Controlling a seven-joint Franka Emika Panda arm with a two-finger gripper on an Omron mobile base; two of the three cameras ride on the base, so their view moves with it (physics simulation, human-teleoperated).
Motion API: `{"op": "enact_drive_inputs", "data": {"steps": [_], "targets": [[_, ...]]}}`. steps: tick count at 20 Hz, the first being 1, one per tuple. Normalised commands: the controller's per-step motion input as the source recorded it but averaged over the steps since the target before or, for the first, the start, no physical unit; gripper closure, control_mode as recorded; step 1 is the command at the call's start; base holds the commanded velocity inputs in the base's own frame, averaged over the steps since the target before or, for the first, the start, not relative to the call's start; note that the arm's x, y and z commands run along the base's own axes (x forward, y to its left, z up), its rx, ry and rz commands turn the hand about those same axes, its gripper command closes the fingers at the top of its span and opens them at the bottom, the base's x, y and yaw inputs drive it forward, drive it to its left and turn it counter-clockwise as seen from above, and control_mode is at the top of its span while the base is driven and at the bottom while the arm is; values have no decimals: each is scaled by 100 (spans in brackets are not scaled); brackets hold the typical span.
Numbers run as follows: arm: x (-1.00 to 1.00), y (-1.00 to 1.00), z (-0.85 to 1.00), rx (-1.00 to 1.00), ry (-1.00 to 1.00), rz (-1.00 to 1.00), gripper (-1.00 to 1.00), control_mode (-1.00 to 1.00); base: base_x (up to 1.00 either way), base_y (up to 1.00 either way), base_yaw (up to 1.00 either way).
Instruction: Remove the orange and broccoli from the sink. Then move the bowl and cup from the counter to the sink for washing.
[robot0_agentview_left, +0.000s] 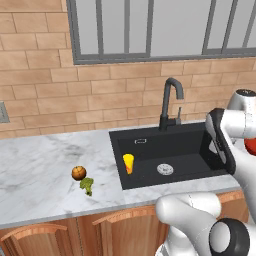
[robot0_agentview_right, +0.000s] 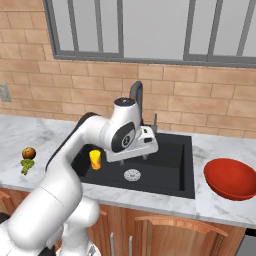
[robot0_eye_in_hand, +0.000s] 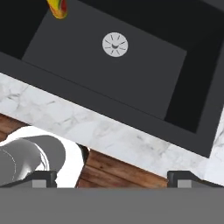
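Observation:
The orange and the broccoli lie side by side on the marble counter, left of the black sink. Inside the basin, at its left end, the yellow cup stands upright. The red bowl rests on the counter to the right of the sink. My gripper hangs over the basin's front part, pointing down. It is open, its fingertips wide apart with nothing between them.
A dark curved faucet rises behind the basin, partly hidden by my arm in the right base view. The white drain sits mid-basin. A brick wall and window close off the back. Wooden cabinet fronts run below the counter.

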Motion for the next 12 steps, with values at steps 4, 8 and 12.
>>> {"op": "enact_drive_inputs", "data": {"steps": [4,8,12], "targets": [[13,-44,-5,0,-3,0,-100,-100,0,0,0],[17,-46,-7,-2,0,0,-100,-100,0,0,0],[22,-45,-6,-4,4,0,-100,-100,0,0,0]]}}
